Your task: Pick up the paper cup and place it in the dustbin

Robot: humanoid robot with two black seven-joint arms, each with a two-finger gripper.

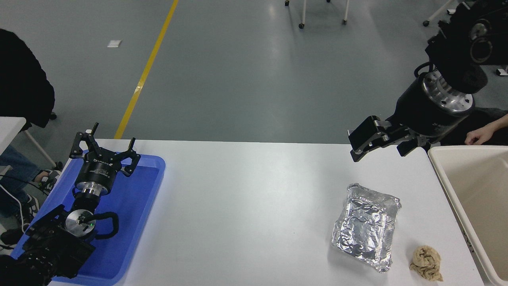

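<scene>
The paper cup is not visible anywhere in the head view. The beige dustbin [441, 174] stands at the table's right edge, partly cut off by the picture. My right gripper [379, 150] hangs above the table's far right edge, just left of the dustbin's far corner. Its fingers are spread and hold nothing. My left gripper [105, 145] is parked open over the blue tray at the lower left.
A crumpled silver foil tray [365, 228] lies on the table at the right, with a tan crumpled wad [426, 262] beside it. The blue plastic tray [131, 222] lies at the left. A person's hand [478, 137] rests behind the dustbin. A person in black [24, 79] is at the far left.
</scene>
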